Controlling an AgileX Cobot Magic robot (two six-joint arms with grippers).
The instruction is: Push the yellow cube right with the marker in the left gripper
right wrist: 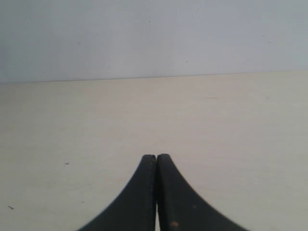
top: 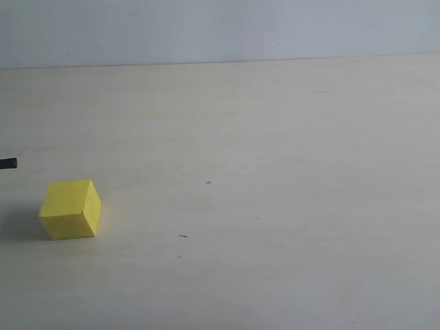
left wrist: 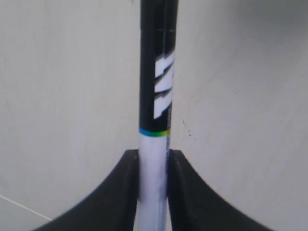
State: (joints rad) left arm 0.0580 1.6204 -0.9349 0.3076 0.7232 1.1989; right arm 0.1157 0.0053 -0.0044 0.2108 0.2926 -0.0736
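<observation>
The yellow cube (top: 70, 209) rests on the pale table near the left edge of the exterior view. Only the black tip of the marker (top: 7, 163) pokes in from that edge, a little up and left of the cube and apart from it. In the left wrist view the marker (left wrist: 157, 96) shows its white barrel, colored ring and black label with white letters, and my left gripper (left wrist: 153, 156) is shut on the barrel. The cube is out of sight there. My right gripper (right wrist: 156, 158) is shut with nothing in it, over bare table.
The pale table (top: 275, 172) runs back to a grey-blue wall (top: 220, 27). Small dark specks (top: 183, 236) mark the surface right of the cube. Neither arm shows in the exterior view.
</observation>
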